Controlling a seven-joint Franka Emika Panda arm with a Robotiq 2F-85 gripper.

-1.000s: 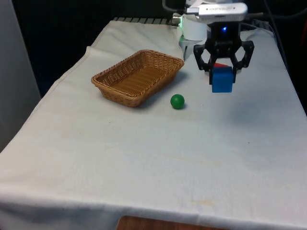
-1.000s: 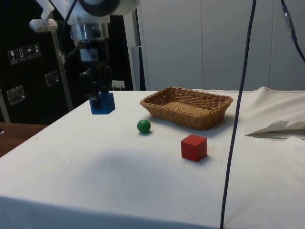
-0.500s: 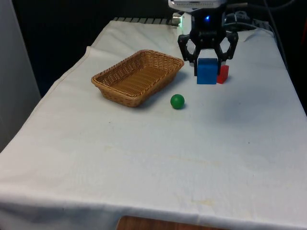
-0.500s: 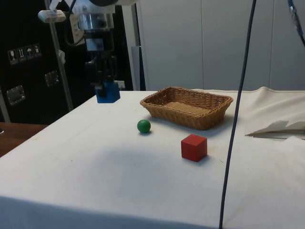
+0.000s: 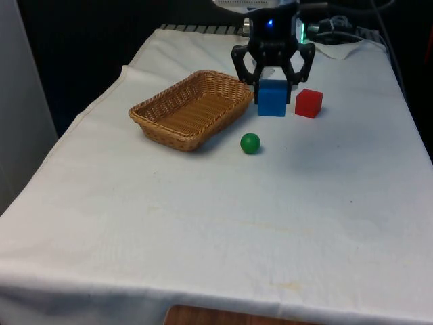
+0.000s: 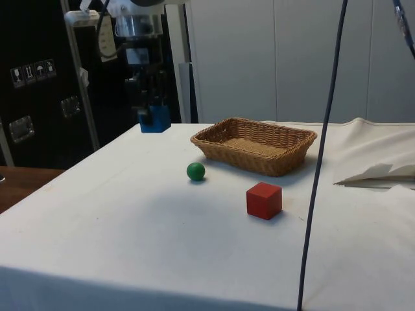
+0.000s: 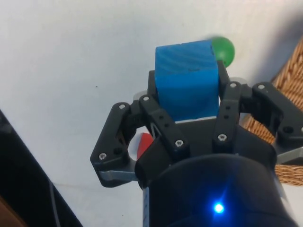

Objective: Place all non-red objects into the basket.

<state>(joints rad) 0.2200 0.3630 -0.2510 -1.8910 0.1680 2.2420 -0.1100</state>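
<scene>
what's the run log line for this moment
gripper: shut on blue cube, held above table | basket: empty, front view's left of cube | green ball: on cloth | red cube: on cloth

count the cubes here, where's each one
2: the blue cube held in the gripper above the cloth beside the basket, and the red cube on the cloth.

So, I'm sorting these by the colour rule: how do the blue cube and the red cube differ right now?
The blue cube is clamped in the black two-finger gripper and held off the white cloth; the red cube rests on the cloth, untouched. The blue one hangs close to the woven wicker basket's corner; the red one sits farther to the front view's right. Both are plain cubes that look alike in size, and neither is in the basket.
</scene>
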